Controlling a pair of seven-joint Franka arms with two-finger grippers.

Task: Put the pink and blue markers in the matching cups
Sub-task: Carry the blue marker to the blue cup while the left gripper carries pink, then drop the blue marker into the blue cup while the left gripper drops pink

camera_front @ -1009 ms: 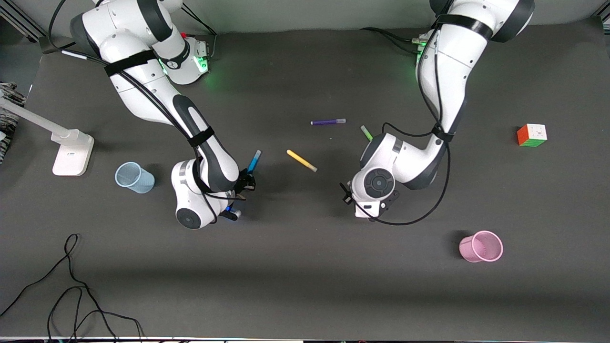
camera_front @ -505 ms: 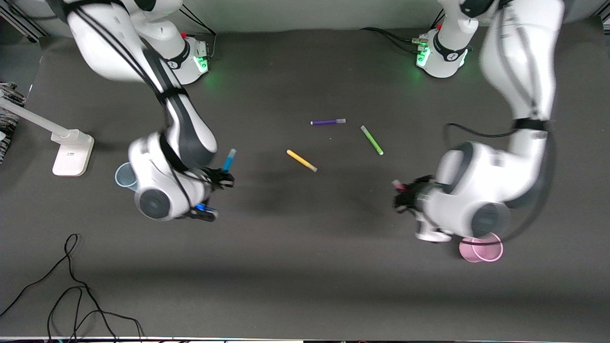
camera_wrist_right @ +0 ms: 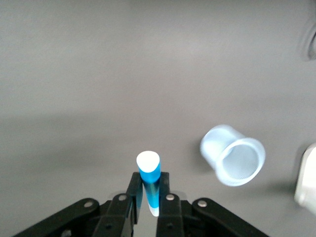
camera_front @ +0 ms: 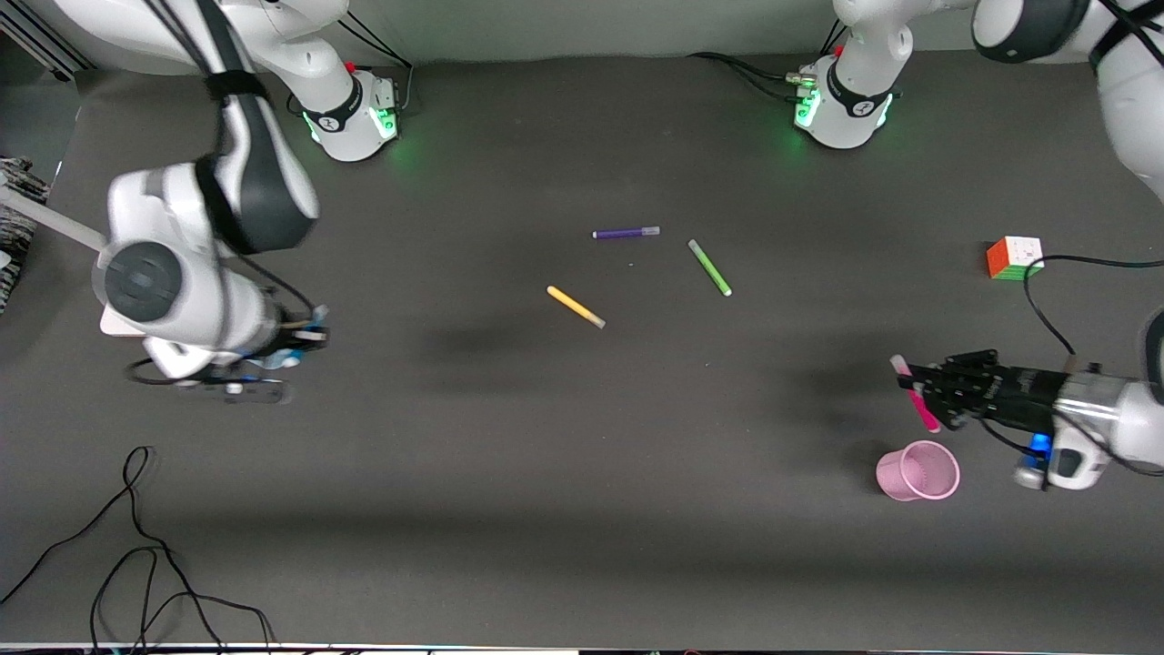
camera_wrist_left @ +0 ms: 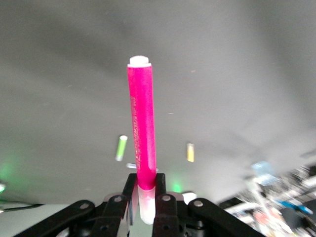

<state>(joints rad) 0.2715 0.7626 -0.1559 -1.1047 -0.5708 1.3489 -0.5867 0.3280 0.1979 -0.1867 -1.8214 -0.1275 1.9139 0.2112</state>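
My right gripper (camera_front: 307,335) is shut on the blue marker (camera_wrist_right: 148,175), which stands up between its fingers. It hovers beside the pale blue cup (camera_wrist_right: 232,154), which stands upright on the mat; my right hand hides most of that cup in the front view. My left gripper (camera_front: 926,397) is shut on the pink marker (camera_front: 915,393) near its pale cap. It holds the marker (camera_wrist_left: 142,123) in the air just beside the pink mesh cup (camera_front: 918,470), above the mat.
Purple marker (camera_front: 626,233), green marker (camera_front: 709,267) and yellow marker (camera_front: 576,307) lie mid-table. A colour cube (camera_front: 1015,257) sits toward the left arm's end. A white lamp stand (camera_front: 45,223) stands near the blue cup. A black cable (camera_front: 136,546) lies nearer the front camera.
Both arms swung outward with their markers: the right gripper carried the blue marker over to the blue cup, the left gripper carried the pink marker toward the pink cup.
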